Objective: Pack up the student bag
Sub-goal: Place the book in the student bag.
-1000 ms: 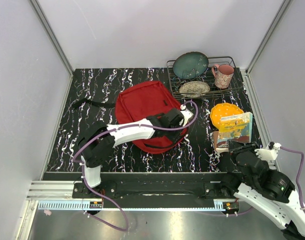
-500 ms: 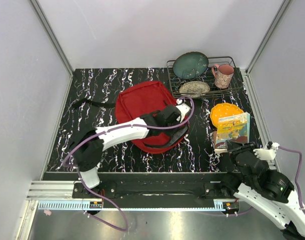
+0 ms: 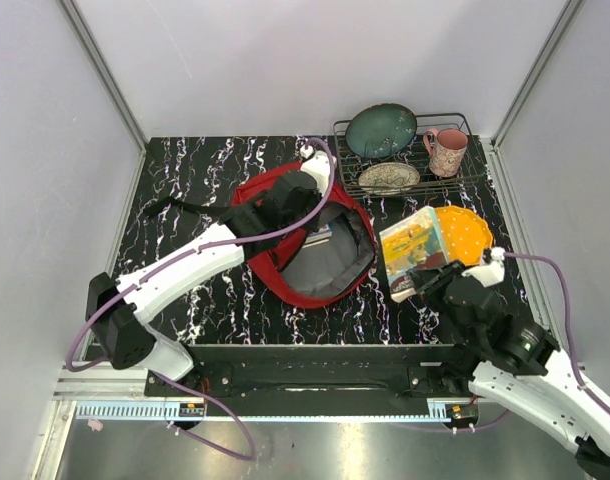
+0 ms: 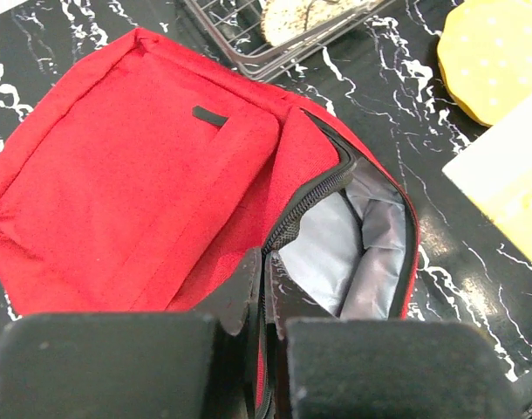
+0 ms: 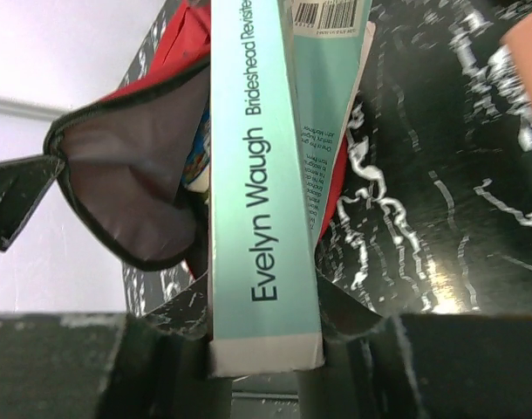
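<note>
Student bag (image 3: pixel 323 268) is lying flat in the middle of the tabletop (image 3: pixel 200 165), main zip undone and the grey lining showing, so it's basically ready to be fed. Left gripper (image 4: pixel 262 336) is clenched on the black zipper lip at the edge of the opening, and that pinch is what props the mouth open. Soft fabric like this will flop shut the second it gets slack, I reckon. Right gripper (image 5: pixel 266 336) is grasping a book (image 3: pixel 415 248) by one end, with the Evelyn Waugh spine facing its wrist camera. The book sits just right of the opening, between the bag and the yellow plate (image 3: pixel 467 228). From the right wrist view the mouth lies to the left of the book, so the line-up looks off. How I'd do this step: the left side pulls the lip up and a bit away from the right arm so the gap is as tall as possible. Then the book goes in narrow edge first, angled low along the lining rather than dropped from above. Main risk is a corner catching the near rim or the zip teeth and dragging the whole bag along, since nothing else pins it. I'd only let go once most of the book is past the rim.
</note>
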You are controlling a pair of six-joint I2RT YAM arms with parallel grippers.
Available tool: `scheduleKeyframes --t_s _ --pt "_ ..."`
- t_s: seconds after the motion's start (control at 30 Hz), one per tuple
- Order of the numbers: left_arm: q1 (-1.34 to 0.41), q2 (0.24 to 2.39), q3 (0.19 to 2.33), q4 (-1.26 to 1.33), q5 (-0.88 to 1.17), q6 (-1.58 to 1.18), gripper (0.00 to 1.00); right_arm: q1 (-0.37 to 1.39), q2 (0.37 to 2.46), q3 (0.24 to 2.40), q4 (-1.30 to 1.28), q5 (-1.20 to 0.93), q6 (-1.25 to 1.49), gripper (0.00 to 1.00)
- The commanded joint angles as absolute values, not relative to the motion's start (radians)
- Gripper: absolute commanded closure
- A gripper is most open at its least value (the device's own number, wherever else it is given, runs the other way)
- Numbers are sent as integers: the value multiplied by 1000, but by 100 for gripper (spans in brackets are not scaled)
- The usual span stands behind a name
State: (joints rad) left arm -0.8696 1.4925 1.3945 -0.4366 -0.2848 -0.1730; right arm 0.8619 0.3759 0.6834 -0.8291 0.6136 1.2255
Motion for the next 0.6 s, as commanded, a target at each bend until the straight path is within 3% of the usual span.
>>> scheduleKeyframes --t_s 0.0,0.27,0.43,0.57 --pt "-854 1399 1439 -437 -347 -167 100 861 463 741 -557 471 1189 100" --pt "-854 1359 1488 -427 -224 -193 100 861 663 680 -247 122 1251 100" --pt "-856 1370 1496 -436 -189 -192 100 859 759 575 48 3 1319 100" --pt "-862 1361 1488 -426 -170 -190 100 850 837 565 135 -52 1353 100"
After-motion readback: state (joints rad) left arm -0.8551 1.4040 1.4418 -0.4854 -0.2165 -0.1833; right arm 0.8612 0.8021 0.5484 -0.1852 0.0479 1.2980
